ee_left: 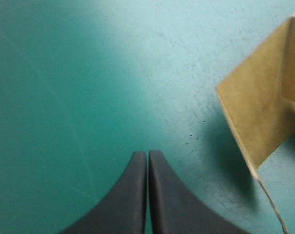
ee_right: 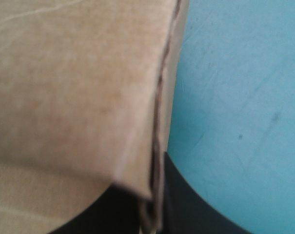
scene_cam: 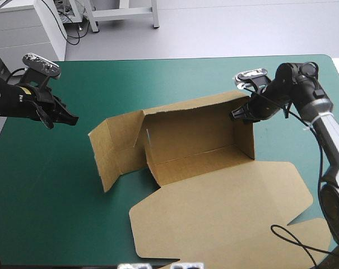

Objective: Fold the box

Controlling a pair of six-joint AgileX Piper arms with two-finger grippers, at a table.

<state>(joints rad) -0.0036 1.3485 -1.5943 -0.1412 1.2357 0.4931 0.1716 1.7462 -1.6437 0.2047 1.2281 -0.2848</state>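
My right gripper (scene_cam: 237, 115) grips the far right wall of the box (scene_cam: 197, 140). My left gripper (ee_left: 147, 155) is closed, empty, over the teal-green cover (scene_cam: 40, 190). The box sits mid-table with its walls half raised. Judged next: the left flap needs tucking.

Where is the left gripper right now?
In the high view, the left gripper is over the left side of the cover, shut and apart from the box, whose raised left end is its nearest neighbour.
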